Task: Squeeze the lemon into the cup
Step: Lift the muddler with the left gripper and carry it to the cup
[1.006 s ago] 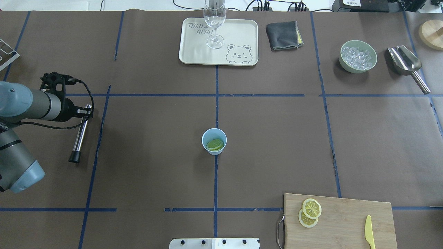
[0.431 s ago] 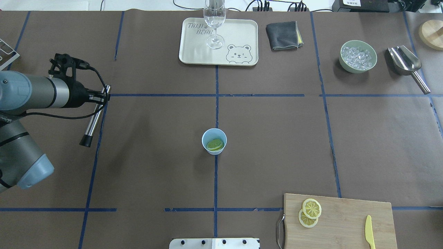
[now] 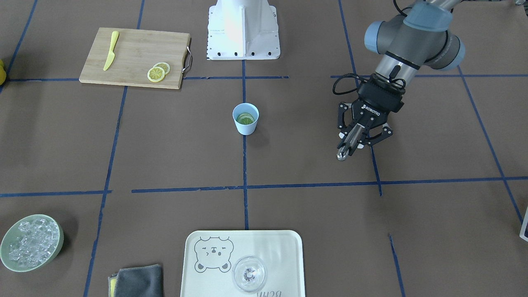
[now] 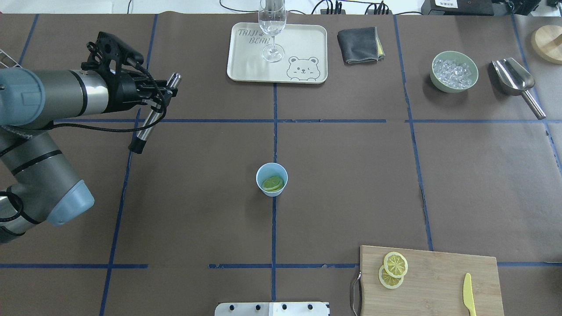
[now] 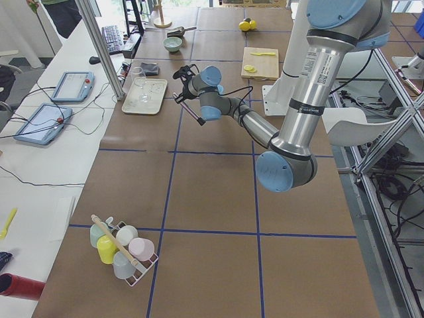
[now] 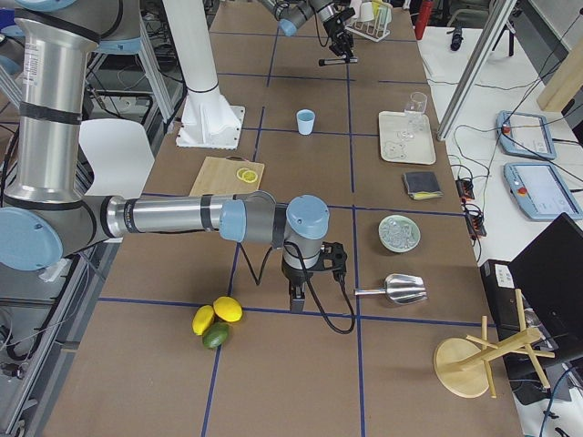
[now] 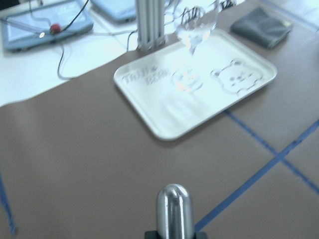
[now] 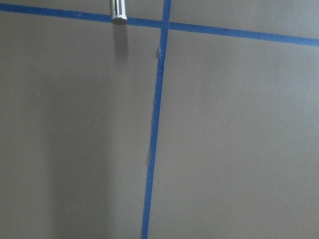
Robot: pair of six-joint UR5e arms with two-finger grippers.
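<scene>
The light-blue cup (image 4: 259,174) stands upright at the table's middle, also in the front-facing view (image 3: 246,128), with a lime slice (image 4: 272,183) inside. Two lemon slices (image 4: 393,268) lie overlapping on the wooden cutting board (image 4: 439,285). My left gripper (image 4: 160,103) is shut on a steel muddler (image 4: 147,127) with a black end, held in the air far left of the cup; its round tip shows in the left wrist view (image 7: 174,209). My right gripper (image 6: 296,296) hangs low over bare table near the scoop; it is open.
A cream tray (image 4: 246,66) with a clear stemmed glass (image 4: 272,26) sits at the far middle. A grey cloth (image 4: 358,44), a green bowl of ice (image 4: 454,71) and a metal scoop (image 4: 513,79) lie far right. A yellow knife (image 4: 468,294) lies on the board.
My left arm has swung forward and to the right with the muddler, from the left edge toward the tray's side. The cup and slices have not moved.
</scene>
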